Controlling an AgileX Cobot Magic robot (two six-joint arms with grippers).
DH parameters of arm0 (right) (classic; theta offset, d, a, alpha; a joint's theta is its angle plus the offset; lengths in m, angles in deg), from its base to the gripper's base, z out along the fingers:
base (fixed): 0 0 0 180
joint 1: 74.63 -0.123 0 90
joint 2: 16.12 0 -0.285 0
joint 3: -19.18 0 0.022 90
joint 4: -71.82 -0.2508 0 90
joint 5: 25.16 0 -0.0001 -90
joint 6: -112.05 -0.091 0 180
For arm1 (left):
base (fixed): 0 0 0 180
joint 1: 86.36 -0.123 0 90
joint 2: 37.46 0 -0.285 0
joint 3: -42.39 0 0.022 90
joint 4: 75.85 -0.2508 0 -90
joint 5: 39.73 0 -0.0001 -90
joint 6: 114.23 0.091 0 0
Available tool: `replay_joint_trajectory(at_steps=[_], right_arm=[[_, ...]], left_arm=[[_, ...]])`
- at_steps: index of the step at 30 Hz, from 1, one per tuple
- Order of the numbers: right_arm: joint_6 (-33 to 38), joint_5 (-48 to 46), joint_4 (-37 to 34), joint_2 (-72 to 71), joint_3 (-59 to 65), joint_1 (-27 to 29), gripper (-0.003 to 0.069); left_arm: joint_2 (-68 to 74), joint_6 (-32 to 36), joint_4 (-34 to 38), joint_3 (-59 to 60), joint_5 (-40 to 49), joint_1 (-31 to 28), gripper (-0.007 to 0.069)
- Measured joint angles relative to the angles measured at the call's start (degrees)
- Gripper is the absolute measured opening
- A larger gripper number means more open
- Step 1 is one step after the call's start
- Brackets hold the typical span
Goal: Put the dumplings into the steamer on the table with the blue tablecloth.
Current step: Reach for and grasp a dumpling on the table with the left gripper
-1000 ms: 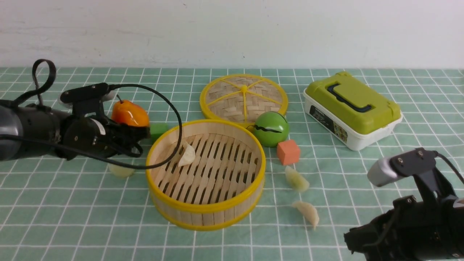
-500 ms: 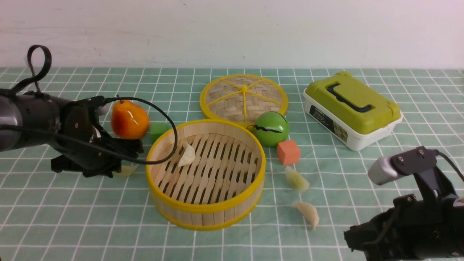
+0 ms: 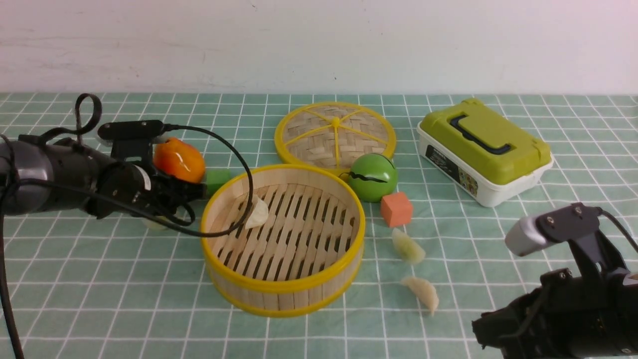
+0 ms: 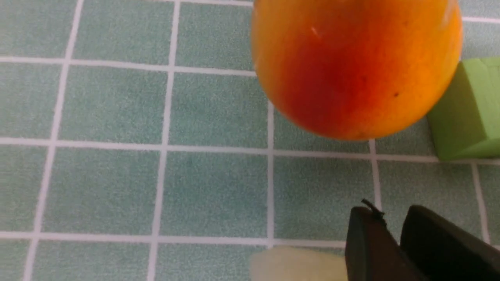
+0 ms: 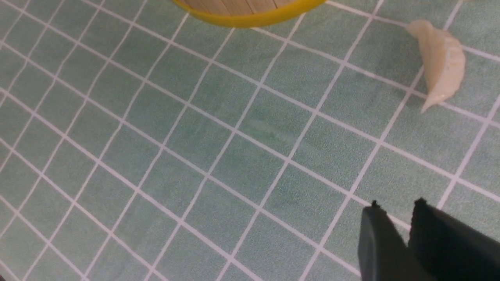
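Note:
The steamer (image 3: 284, 286) stands mid-table on the blue tablecloth (image 3: 99, 299), and one of the dumplings (image 3: 258, 212) lies inside it. My left gripper (image 3: 197, 192) hovers by its left rim. The fingers stand nearly together and hold nothing. A second dumpling (image 3: 153, 223) lies on the cloth under that arm. In the left wrist view this dumpling (image 4: 297, 265) sits beside the left gripper (image 4: 390, 212), outside the fingers. Two more dumplings (image 3: 407, 248) (image 3: 422, 293) lie right of the steamer. My right gripper (image 3: 481, 329) is low at the front right, slightly open and empty. The right wrist view shows the right gripper (image 5: 396, 205) short of the nearer dumpling (image 5: 441, 62).
An orange pear (image 3: 178, 159) and a green cube (image 3: 218, 179) sit just behind the left gripper. The woven lid (image 3: 335, 132), a green ball (image 3: 373, 177) and an orange cube (image 3: 396, 208) are behind and right of the steamer. A green-lidded box (image 3: 483, 149) stands far right.
My left gripper dipped to the dumpling left of the steamer, narrowed, then rose toward the steamer's rim without it. That dumpling shifted slightly left. The right arm stayed put.

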Motion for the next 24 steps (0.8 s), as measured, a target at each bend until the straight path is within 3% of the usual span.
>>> replay_joint_trajectory(at_steps=[6, 10, 19, 24], right_arm=[[2.1, 0.1, 0.0, 0.0, 0.0, 0.0, 0.0137], [2.3, 0.4, -0.2, 0.0, 0.0, 0.0, 0.0138], [2.3, 0.5, -1.1, 0.0, 0.0, 0.0, 0.0148], [2.3, 0.4, -1.1, 0.0, 0.0, 0.0, 0.0149]], left_arm=[[-8.0, 0.0, -0.1, 0.0, 4.0, 0.0, 0.0132], [-10.6, -3.5, 0.4, -0.2, 9.3, 0.0, 0.0167], [-2.4, -20.7, 1.2, -0.2, 11.9, 0.0, 0.0440], [0.5, -22.8, 0.6, -0.2, 9.0, 0.0, 0.0501]])
